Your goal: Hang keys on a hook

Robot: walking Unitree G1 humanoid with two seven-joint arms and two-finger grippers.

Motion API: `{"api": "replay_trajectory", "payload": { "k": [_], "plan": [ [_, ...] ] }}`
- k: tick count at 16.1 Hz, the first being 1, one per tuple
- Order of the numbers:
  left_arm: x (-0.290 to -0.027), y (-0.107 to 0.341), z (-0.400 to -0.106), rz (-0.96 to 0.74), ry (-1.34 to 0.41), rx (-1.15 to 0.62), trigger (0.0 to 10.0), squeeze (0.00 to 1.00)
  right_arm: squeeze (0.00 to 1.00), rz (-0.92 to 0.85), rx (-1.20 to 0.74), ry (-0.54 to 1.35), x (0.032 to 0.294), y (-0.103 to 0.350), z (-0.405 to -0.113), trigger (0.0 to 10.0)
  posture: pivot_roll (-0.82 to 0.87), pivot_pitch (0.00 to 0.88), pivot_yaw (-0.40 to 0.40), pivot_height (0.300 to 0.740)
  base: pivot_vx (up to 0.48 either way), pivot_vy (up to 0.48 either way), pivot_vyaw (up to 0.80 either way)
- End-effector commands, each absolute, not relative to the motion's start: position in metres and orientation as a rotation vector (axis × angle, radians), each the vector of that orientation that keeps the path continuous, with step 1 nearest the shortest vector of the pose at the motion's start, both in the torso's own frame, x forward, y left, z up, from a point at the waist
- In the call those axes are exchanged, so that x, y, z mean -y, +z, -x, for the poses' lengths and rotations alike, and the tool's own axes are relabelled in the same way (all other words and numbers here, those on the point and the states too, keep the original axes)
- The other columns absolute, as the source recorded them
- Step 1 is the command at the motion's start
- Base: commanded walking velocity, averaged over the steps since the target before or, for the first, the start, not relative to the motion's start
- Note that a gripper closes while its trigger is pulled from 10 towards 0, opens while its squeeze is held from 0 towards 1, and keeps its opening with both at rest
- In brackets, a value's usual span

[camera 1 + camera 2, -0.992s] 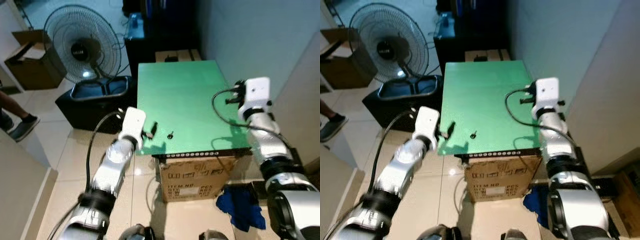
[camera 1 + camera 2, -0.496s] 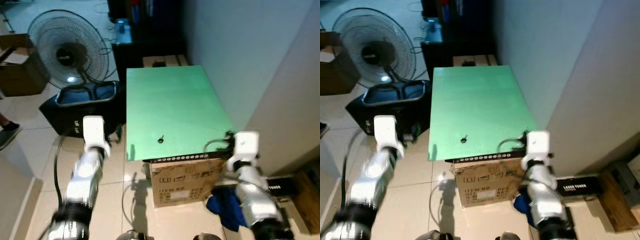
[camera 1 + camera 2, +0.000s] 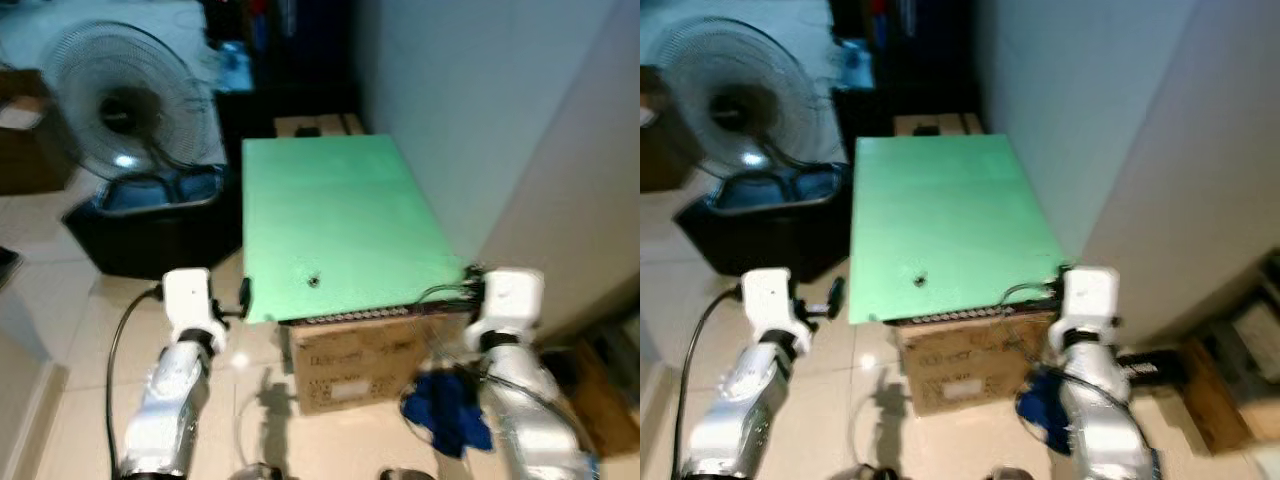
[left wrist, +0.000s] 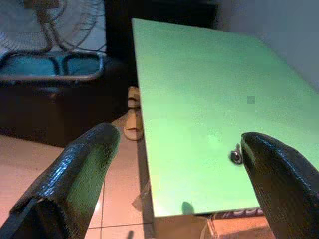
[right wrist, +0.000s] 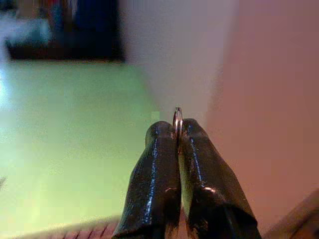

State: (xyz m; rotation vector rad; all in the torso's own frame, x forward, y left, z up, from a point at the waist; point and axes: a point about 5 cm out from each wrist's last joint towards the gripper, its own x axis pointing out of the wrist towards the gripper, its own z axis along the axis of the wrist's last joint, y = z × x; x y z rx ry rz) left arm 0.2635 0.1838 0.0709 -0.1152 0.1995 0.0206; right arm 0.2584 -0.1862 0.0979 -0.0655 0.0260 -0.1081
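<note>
Your right gripper [image 5: 177,130] pinches a thin metal ring [image 5: 177,121] by the green board's [image 3: 340,225] corner; left gripper [image 4: 174,164] gapes beside the board, near a small dark object [image 3: 313,281]; round fan [image 3: 115,100] behind

Print on the cardboard box [image 3: 355,360] under the green board is too blurred to read.
</note>
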Motion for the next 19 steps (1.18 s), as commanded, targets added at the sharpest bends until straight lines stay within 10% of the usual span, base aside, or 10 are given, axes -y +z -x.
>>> {"api": "replay_trajectory", "payload": {
  "k": [1,13,19],
  "plan": [
    [-0.184,0.133,-0.283,0.077,-0.027,0.055,10.0,0.00,0.00,0.086,0.151,-0.078,0.179,0.147,-0.267,0.0,-0.11,0.000,0.019,0.740,0.000,0.000,0.00],
    [-0.157,0.134,-0.298,-0.075,-0.174,0.009,10.0,0.00,0.00,0.104,0.066,0.056,0.146,0.127,-0.282,0.0,-0.07,0.000,0.038,0.740,0.000,0.000,0.00],
    [-0.152,0.129,-0.308,-0.146,-0.197,-0.047,10.0,0.00,0.00,0.108,0.028,0.116,0.138,0.118,-0.284,0.0,-0.08,0.000,0.042,0.740,0.000,0.476,0.00]
  ]
}}
